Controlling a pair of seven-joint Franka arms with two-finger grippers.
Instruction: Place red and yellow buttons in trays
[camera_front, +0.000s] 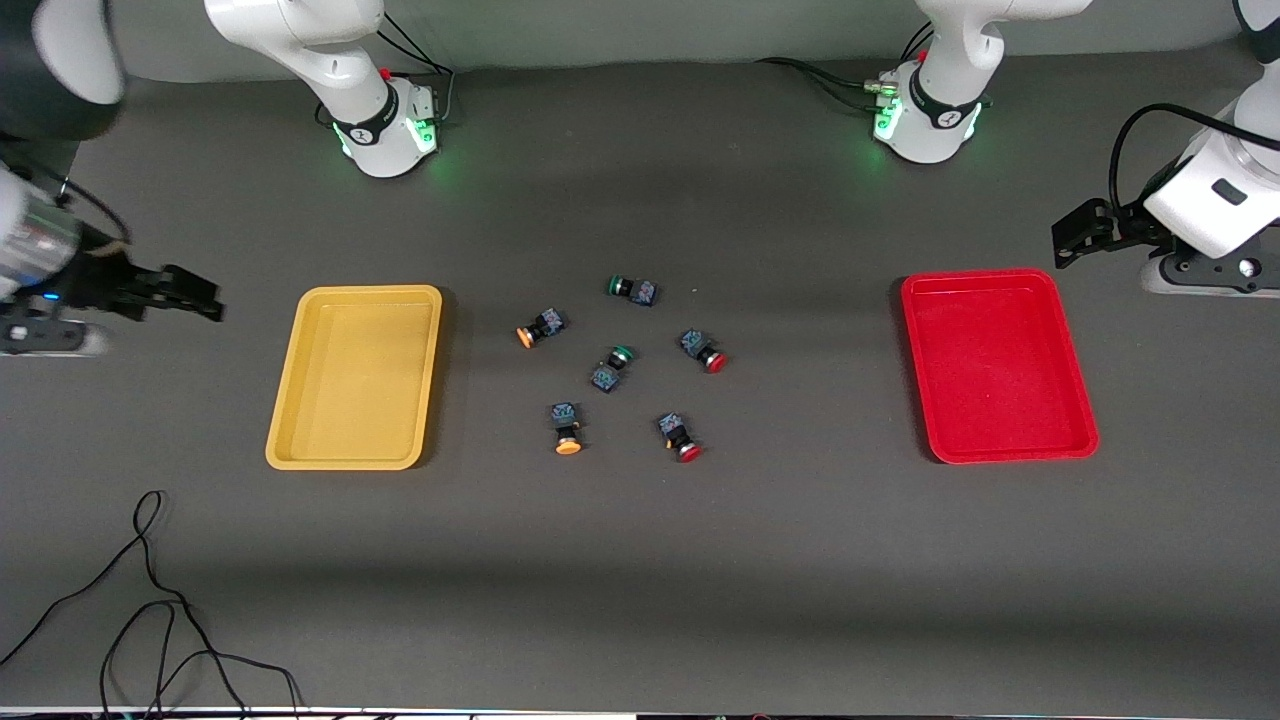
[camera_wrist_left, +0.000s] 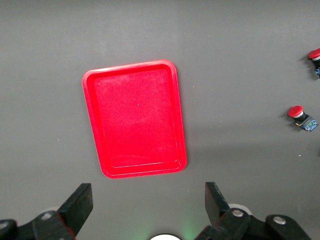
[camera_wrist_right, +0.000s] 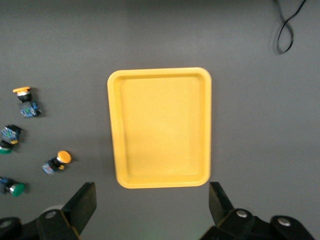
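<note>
Two red buttons (camera_front: 712, 360) (camera_front: 686, 450) and two yellow buttons (camera_front: 530, 335) (camera_front: 568, 445) lie on their sides in a loose cluster at mid-table, between the trays. The yellow tray (camera_front: 355, 377) lies toward the right arm's end, the red tray (camera_front: 997, 365) toward the left arm's end; both are empty. My right gripper (camera_front: 190, 293) hangs open over the table beside the yellow tray (camera_wrist_right: 160, 127). My left gripper (camera_front: 1072, 238) hangs open over the table beside the red tray (camera_wrist_left: 135, 120). The left wrist view catches both red buttons (camera_wrist_left: 296, 112) (camera_wrist_left: 315, 53); the right wrist view shows both yellow buttons (camera_wrist_right: 22, 90) (camera_wrist_right: 63, 157).
Two green-capped buttons (camera_front: 620, 286) (camera_front: 621, 353) lie among the cluster. A loose black cable (camera_front: 150, 600) curls on the table near the front camera at the right arm's end. The arm bases (camera_front: 385, 125) (camera_front: 925, 115) stand along the table's edge farthest from the camera.
</note>
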